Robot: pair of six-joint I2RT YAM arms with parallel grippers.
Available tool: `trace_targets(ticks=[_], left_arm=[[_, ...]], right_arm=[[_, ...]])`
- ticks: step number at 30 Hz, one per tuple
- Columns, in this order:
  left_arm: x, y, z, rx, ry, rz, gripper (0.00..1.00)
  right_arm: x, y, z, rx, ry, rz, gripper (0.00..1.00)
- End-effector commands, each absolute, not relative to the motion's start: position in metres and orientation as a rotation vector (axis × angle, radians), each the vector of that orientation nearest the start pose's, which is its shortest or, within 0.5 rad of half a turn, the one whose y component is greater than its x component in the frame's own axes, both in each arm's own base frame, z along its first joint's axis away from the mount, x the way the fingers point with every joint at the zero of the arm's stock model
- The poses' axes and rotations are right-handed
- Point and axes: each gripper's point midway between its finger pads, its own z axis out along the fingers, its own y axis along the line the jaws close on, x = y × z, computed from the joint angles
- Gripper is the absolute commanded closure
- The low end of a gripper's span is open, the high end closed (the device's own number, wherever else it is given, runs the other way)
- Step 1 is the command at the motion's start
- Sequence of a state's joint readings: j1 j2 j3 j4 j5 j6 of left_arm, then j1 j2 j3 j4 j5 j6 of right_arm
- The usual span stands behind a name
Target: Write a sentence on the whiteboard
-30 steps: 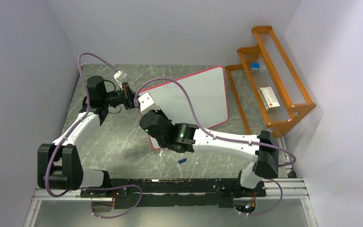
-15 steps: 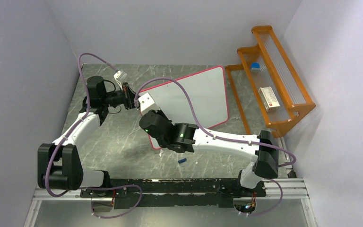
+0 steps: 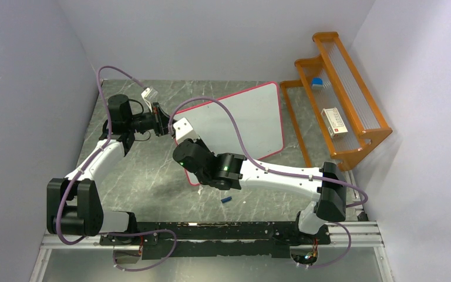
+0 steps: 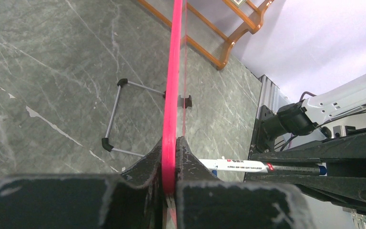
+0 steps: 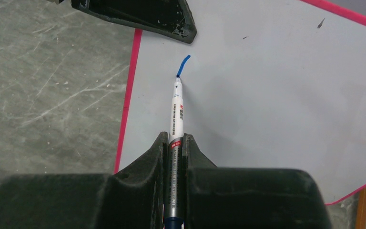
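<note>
The whiteboard (image 3: 246,120) with its pink-red frame stands tilted on the table. My left gripper (image 3: 169,126) is shut on its left frame edge (image 4: 170,138). My right gripper (image 5: 174,143) is shut on a white and grey marker (image 5: 177,107), its tip touching the board (image 5: 276,90) near the upper left corner. Of the sentence only one short curved blue stroke (image 5: 183,64) shows, just beyond the marker tip. The marker also shows in the left wrist view (image 4: 248,166). In the top view the right wrist (image 3: 197,157) covers the board's lower left part.
An orange stepped rack (image 3: 335,97) stands to the right of the board, holding a small blue item (image 3: 317,82) and a white box (image 3: 335,121). A blue marker cap (image 3: 226,200) lies on the table in front of the right arm. The board's wire stand (image 4: 119,114) rests behind it.
My right wrist has shifted slightly down along the board. The left arm and the board have not moved.
</note>
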State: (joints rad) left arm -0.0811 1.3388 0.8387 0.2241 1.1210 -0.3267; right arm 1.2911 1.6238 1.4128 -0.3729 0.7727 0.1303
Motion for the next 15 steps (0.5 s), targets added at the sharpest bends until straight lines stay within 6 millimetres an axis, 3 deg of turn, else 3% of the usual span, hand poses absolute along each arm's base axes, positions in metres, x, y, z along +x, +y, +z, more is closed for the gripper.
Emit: trace_targets(ticks=[1,15], left_arm=[[0.304,-0.195,0.213,0.627,1.806,-1.311,0.95],[0.305,-0.195,0.212,0.623,1.81,-1.299,0.95]], right_arm=[[0.23,0.38,0.227,-0.704,1.891,0.088,1.0],[0.212,0.376,0.214,-0.718,1.929,0.085,1.0]])
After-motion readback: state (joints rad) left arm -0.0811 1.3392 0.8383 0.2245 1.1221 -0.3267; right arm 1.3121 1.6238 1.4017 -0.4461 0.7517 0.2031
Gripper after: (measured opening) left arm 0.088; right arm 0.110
